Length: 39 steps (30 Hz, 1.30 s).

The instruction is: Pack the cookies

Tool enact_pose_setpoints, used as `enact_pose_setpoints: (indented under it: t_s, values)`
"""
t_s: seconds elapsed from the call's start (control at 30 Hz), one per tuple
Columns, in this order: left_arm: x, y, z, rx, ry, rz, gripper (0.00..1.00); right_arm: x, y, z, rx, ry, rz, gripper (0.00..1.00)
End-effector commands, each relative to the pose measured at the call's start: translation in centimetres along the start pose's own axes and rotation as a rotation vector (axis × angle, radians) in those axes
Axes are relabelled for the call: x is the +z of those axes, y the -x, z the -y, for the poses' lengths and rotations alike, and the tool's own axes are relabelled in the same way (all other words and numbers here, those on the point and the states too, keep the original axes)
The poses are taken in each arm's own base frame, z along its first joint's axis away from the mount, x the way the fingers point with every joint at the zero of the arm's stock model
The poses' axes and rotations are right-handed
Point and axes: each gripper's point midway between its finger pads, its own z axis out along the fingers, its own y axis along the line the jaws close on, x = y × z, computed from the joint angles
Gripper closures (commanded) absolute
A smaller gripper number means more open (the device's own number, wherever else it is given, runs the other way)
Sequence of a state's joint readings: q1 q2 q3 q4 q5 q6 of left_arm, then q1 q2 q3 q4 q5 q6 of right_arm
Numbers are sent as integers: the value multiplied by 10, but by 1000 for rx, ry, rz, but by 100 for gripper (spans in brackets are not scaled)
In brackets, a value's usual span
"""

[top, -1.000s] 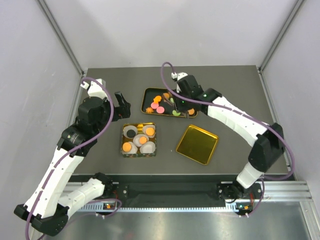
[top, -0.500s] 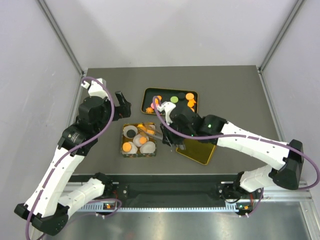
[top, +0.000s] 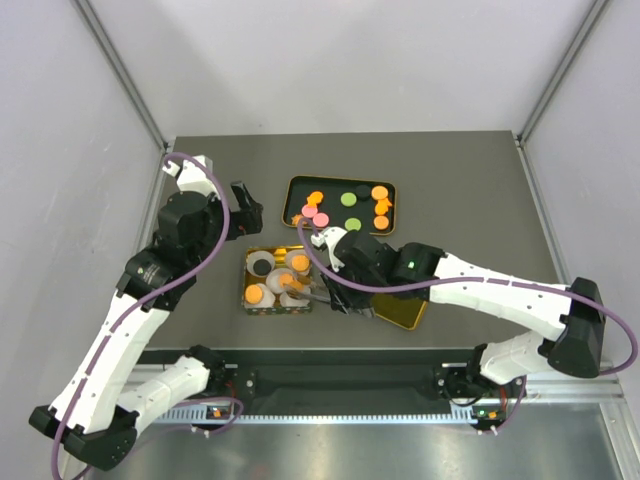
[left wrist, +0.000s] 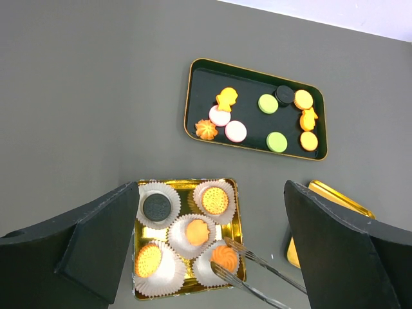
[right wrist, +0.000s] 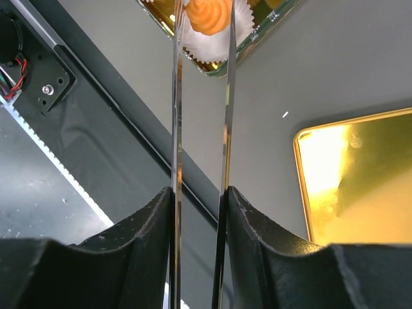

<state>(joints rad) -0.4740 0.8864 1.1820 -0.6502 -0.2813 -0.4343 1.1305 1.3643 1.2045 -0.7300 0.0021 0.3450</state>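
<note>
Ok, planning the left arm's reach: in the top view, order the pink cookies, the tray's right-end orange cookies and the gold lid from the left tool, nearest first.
From the left tool:
1. The pink cookies, at the left end of the tray.
2. The orange cookies, at its right end.
3. The gold lid, front right.

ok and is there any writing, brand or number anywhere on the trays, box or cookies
No readable text in any view.
The dark tray, gold box, gold lid and tongs show no print.
The dark cookie may be embossed, but it is too small to read.
</note>
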Motion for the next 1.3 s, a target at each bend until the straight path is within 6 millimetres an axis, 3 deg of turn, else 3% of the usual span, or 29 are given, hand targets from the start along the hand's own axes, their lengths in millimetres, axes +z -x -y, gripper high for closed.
enact_pose_setpoints:
  t_s: [0.0,0.9,1.27]
  values:
    - [-3,20,6,-8,-22,65,1,-4,6,-9,-3,22,33,64]
    - [-2,17,4,-6,-17,60,1,0,-2,-9,-5,18,12,55]
    - [-4,18,4,-9,-16,64,1,-12,17,-11,-4,19,77,56]
